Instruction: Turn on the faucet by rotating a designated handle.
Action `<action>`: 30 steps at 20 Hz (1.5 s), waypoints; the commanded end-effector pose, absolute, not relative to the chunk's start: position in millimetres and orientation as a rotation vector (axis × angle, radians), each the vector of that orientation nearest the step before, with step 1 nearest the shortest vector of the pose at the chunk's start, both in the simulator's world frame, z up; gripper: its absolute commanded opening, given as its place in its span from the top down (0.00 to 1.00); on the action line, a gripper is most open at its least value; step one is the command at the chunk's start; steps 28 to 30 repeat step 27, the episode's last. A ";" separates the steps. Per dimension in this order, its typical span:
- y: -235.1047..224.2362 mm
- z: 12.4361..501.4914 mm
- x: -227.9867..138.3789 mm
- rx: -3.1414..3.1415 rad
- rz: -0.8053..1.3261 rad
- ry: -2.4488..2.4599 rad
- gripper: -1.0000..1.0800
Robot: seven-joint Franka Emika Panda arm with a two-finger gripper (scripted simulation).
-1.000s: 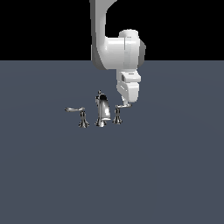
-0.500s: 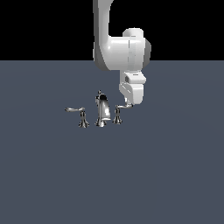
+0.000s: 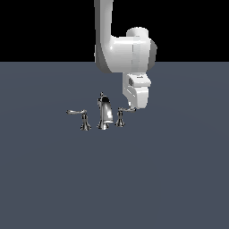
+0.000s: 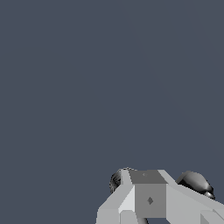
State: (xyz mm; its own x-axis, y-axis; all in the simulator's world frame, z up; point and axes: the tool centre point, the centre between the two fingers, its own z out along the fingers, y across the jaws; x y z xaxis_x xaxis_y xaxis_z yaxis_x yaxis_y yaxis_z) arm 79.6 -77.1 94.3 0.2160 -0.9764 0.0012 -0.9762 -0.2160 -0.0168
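Observation:
The chrome faucet (image 3: 104, 114) stands on the grey floor, with its dark-topped spout in the middle. The long, level lever handle (image 3: 82, 117) is on the exterior view's left. The short-lever handle (image 3: 121, 116) is on the right, its lever pointing right. My gripper (image 3: 135, 108) hangs from the white arm with its tip right at that lever's end, seemingly touching it. In the wrist view the grey fingers (image 4: 148, 197) sit together with no gap and hold nothing. Dark chrome parts (image 4: 196, 183) peek out behind them.
The flat grey floor (image 3: 170, 170) spreads around the faucet. The white arm (image 3: 127, 53) comes down from above, just behind and to the right of the faucet.
My arm and gripper have shifted slightly toward the exterior view's right. The short lever's tip appears to have swung a little that way with it.

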 end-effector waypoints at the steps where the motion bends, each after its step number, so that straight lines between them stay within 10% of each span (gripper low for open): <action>1: -78.0 94.2 68.0 -2.443 -0.005 1.967 1.00; 30: -40.8 94.2 7.4 -2.440 0.000 1.979 1.00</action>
